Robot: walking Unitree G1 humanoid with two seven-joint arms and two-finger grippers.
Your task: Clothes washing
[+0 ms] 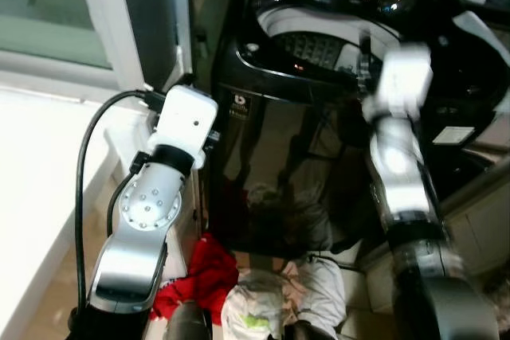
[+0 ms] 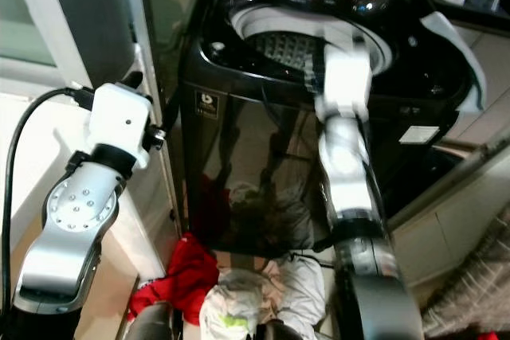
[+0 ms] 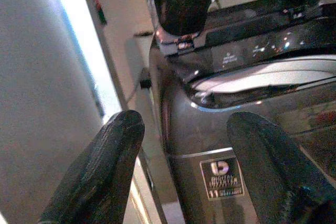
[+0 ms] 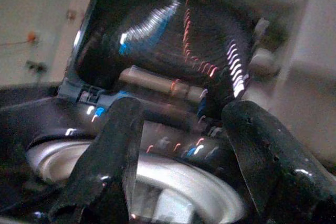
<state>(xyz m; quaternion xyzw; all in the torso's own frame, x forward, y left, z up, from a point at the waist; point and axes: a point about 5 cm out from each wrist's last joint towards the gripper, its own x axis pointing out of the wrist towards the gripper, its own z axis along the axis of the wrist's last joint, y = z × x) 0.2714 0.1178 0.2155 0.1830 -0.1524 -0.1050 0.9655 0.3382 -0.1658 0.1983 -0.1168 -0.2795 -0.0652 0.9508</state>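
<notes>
A black top-loading washing machine (image 1: 271, 141) stands in front of me with its lid (image 4: 173, 35) raised and its pale drum (image 1: 319, 45) showing. On the floor at its foot lie a red garment (image 1: 203, 276) and white clothes (image 1: 255, 308). My left gripper (image 3: 184, 150) is open and holds nothing; it hangs by the washer's front left corner, facing the badge (image 3: 223, 177). My right gripper (image 4: 184, 145) is open too, with nothing between its fingers. It hovers over the front rim of the drum opening, and its blurred white wrist (image 1: 402, 77) is up at that rim.
A glass door with a white frame (image 1: 119, 21) runs along my left. A black cable (image 1: 84, 197) loops beside my left arm. A pale cabinet (image 1: 478, 220) adjoins the washer's right side. A white cloth (image 1: 486, 33) lies across the washer's right top.
</notes>
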